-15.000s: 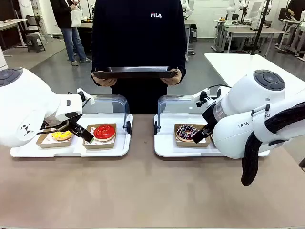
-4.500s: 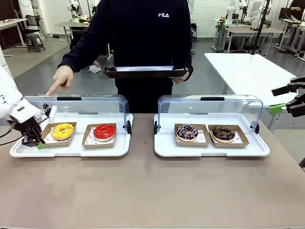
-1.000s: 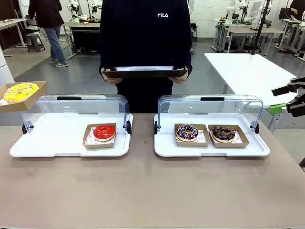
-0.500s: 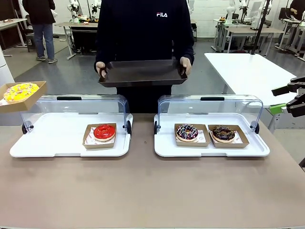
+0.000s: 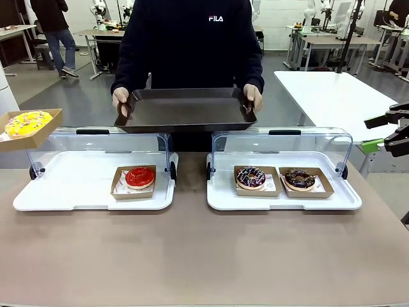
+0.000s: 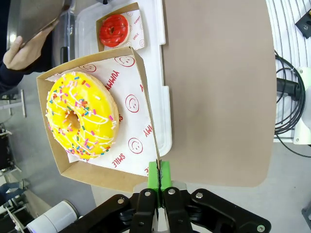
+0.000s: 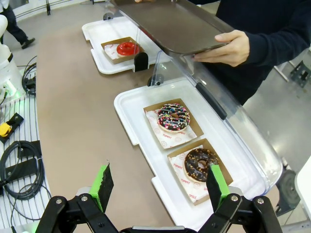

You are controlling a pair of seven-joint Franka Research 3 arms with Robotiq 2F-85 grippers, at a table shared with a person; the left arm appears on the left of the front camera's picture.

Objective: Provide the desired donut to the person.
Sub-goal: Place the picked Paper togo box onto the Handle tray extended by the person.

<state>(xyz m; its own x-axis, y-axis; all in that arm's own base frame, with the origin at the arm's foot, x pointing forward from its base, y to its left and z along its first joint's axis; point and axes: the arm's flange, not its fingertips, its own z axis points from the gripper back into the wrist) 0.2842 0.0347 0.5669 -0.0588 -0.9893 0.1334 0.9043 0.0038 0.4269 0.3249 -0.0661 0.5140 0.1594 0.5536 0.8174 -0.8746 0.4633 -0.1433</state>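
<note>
In the front view, the person (image 5: 192, 45) is standing at the top centre, gripping a dark tray (image 5: 185, 114) with the person's hands (image 5: 254, 97) and holding it level above the table (image 5: 204, 256). At the left edge of the frame a yellow donut (image 5: 25, 121) is sitting in a cardboard box (image 5: 39, 135) that is hanging in the air, above the left white tray (image 5: 70, 185). A red donut (image 5: 139, 176) is lying in its own box on that tray, right of centre. In the right white tray (image 5: 220, 192) a sprinkled chocolate donut (image 5: 250, 176) and a dark chocolate donut (image 5: 300, 178) are sitting side by side.

In the left wrist view, the left gripper (image 6: 159, 175) is rising from the bottom edge, its green pads pinching the rim of the cardboard box. The yellow donut is filling the left middle of the frame; the red donut is lying at the top.

In the right wrist view, the right gripper (image 7: 160, 187) is hanging with its jaws spread wide and nothing between them; the two chocolate donuts are lying at the centre. At the top, one of the person's hands is gripping the dark tray.
</note>
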